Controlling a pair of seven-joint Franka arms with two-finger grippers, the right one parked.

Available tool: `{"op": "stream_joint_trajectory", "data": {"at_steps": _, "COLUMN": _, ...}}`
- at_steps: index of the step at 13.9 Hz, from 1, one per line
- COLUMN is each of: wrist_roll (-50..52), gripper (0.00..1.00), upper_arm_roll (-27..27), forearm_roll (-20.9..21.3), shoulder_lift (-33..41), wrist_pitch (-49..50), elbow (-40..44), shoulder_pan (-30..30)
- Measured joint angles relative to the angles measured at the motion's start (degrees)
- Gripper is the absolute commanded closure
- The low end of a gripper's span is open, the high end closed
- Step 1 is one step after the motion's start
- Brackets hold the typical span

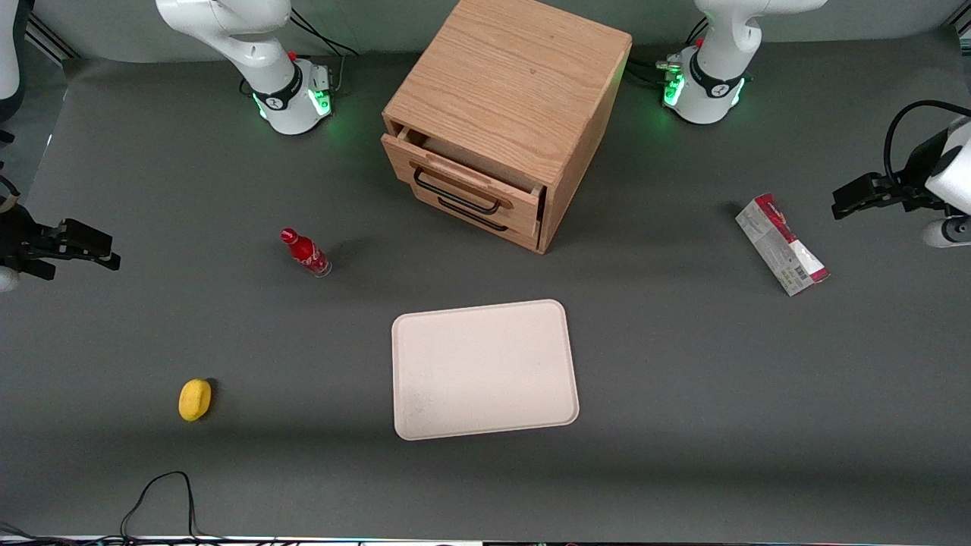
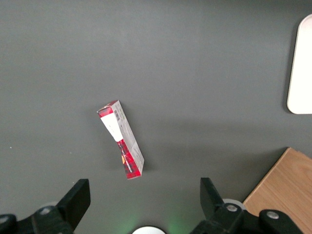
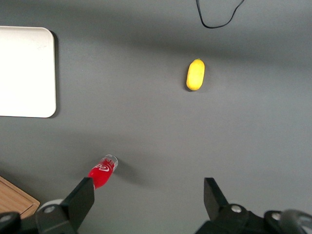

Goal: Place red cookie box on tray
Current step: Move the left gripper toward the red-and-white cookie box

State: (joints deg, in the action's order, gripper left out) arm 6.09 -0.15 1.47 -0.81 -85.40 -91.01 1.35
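Surface: dark grey table (image 1: pixel 683 394).
Red cookie box (image 1: pixel 781 244): flat, long axis diagonal to table edge, well apart from tray (image 1: pixel 484 369).
Gripper (image 2: pixel 141 195): spread wide, above box.

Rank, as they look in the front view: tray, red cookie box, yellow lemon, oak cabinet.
1. Oak cabinet
2. Tray
3. Red cookie box
4. Yellow lemon
The left claw hangs open beside the box.

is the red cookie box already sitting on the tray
No, the red cookie box lies on the grey table toward the working arm's end, well apart from the tray, with the open gripper hovering above it.
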Motion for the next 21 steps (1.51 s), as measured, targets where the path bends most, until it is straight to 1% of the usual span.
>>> {"op": "stream_joint_trajectory", "data": {"at_steps": 12, "wrist_roll": 0.0, "gripper": 0.00, "upper_arm_roll": -0.3, "forearm_roll": 0.1, "shoulder_lift": -0.9, "wrist_pitch": 2.1, "elbow": 0.9, "shoulder_pan": -0.4}}
{"op": "stream_joint_trajectory", "data": {"at_steps": 19, "wrist_roll": 0.0, "gripper": 0.00, "upper_arm_roll": 0.0, "forearm_roll": 1.0, "shoulder_lift": -0.9, "wrist_pitch": 3.3, "elbow": 3.3, "shoulder_pan": -1.0}}
{"op": "stream_joint_trajectory", "data": {"at_steps": 21, "wrist_roll": 0.1, "gripper": 0.00, "upper_arm_roll": 0.0, "forearm_roll": 2.2, "shoulder_lift": -0.9, "wrist_pitch": 3.5, "elbow": 3.6, "shoulder_pan": -1.2}}
